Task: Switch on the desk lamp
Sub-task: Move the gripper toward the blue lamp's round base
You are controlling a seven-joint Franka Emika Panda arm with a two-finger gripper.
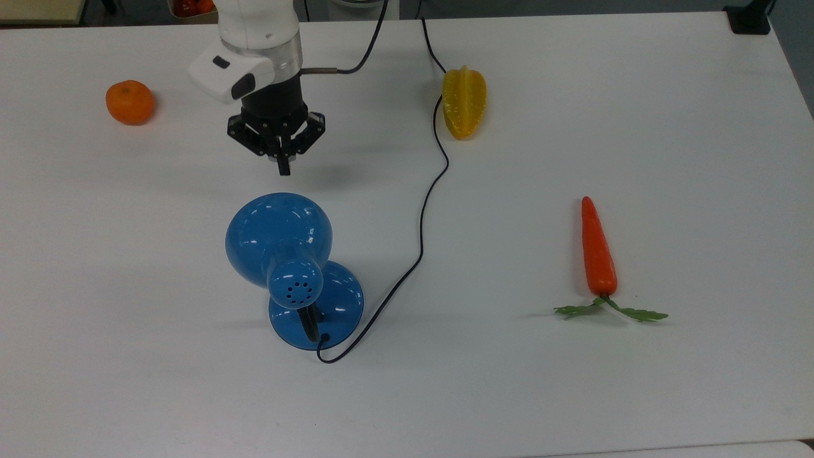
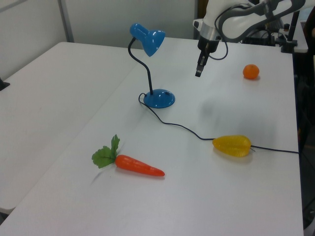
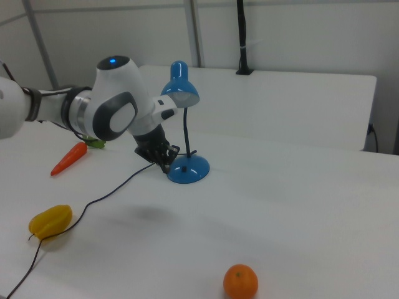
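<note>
Just claw (image 1: 283, 168) beside desk lamp (image 1: 280, 238)

the white arm (image 1: 254, 32) comes in from twelve o'clock in the top view, its black wrist tilted down. the gripper (image 1: 283, 168) (image 2: 198, 73) (image 3: 166, 168) hangs above the table, fingers pressed together into one narrow tip pointing toward six o'clock, holding nothing.

desk lamp (image 1: 278, 240) | glossy blue | upright on table | dome tilted down
</note>
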